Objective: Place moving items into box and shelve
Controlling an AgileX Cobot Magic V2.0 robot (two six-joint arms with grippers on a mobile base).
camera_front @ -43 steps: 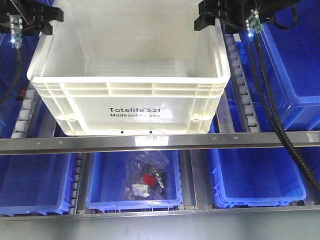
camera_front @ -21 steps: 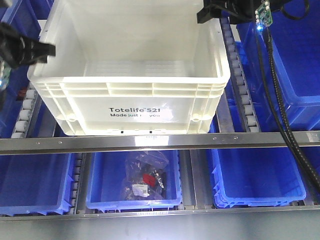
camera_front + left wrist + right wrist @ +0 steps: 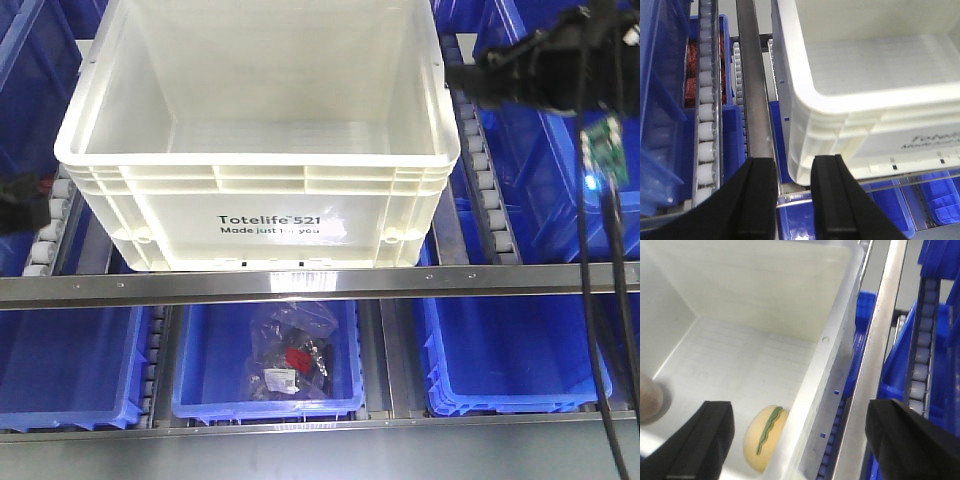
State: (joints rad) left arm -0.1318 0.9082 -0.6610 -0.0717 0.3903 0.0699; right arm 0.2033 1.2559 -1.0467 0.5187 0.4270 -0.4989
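Where its ribbed rim curves, the box (image 3: 258, 190) looks glossy.

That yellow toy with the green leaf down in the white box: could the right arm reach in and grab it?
Probably yes. The yellow toy lies on the floor of the open-topped box, nothing covers it, and the right tool is open above the box's wall.

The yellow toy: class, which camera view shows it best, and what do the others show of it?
The right wrist view: the yellow toy lies on the box floor by the wall. The front and left wrist views show the box but not the toy.
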